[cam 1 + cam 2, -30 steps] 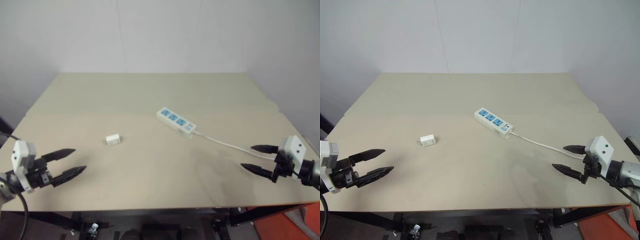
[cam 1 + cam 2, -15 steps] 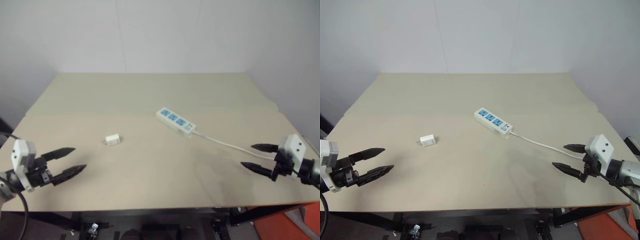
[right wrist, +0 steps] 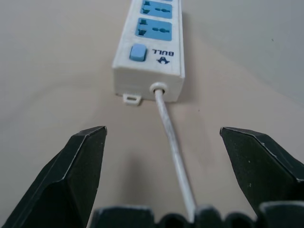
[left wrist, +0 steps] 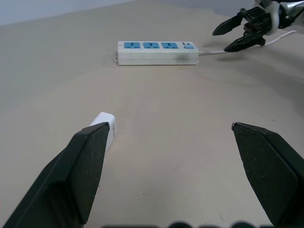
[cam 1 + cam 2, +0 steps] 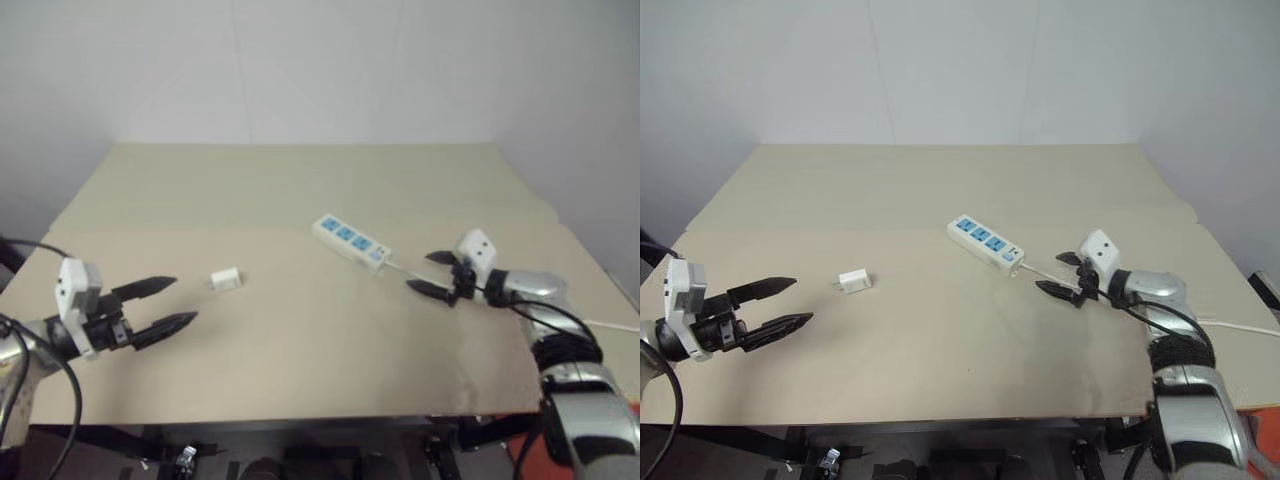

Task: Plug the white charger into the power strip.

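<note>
I have the tan bench (image 5: 940,180) in front of me, running back to a plain white wall (image 5: 960,70). On it, right of centre, the power strip (image 5: 986,244) lies flat and slantwise, blue sockets up, its switch end toward my right arm. Its thin white cable (image 5: 1240,326) trails off that end to the bench's right edge.

My right claw (image 5: 1060,275) sits low, just beside the strip's switch end, fingers spread wide and straddling the cable with nothing held; from the right wrist view the cable (image 3: 171,142) runs between the two fingers without touching either.

My left claw (image 5: 780,304) hangs over the near left part of the bench, also wide open and empty.

The white charger (image 5: 854,280) lies on the bench between the left claw and the strip, near the left claw, touching neither.
</note>
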